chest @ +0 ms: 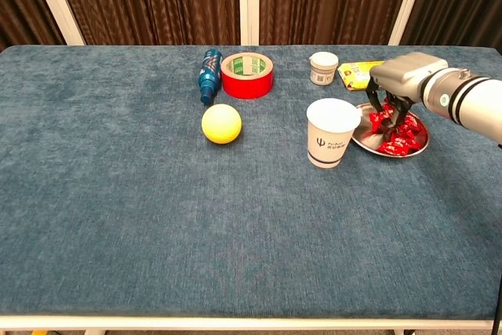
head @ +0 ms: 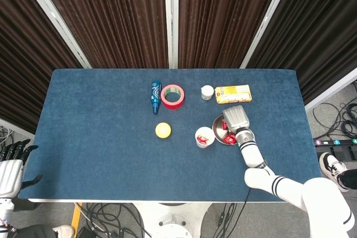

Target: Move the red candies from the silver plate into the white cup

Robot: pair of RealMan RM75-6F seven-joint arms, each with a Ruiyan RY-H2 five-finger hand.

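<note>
Fingers [chest: 392, 107] of the right hand [chest: 401, 82] point down into the silver plate [chest: 367, 140], their dark tips among the red candies [chest: 398, 137]. Whether they have pinched a candy or only touch the pile, I cannot tell; the tips are buried in red wrappers in the chest view and hidden under the hand's grey back in the head view, where the right hand [head: 235, 118] covers the back right part of the silver plate [head: 217, 131]. Candies lie under and just to the camera-near side of the fingertips, with a few more showing at the plate's right side.

Just left of the plate stands the white cup [chest: 332, 132], upright, its rim close to the plate's edge. From above, the white cup [head: 204, 136] shows red candies inside it.

At the bottom left corner of the head view the left hand [head: 11, 166] hangs off the table [head: 95, 154], holding nothing, its dark fingers spread.

Further back on the blue table [chest: 118, 217] lie a yellow ball [chest: 221, 124], a roll of red tape [chest: 247, 74], a blue bottle [chest: 208, 76] on its side just left of the tape, a small white jar [chest: 323, 67] and a yellow packet [chest: 359, 73] behind the right hand.
</note>
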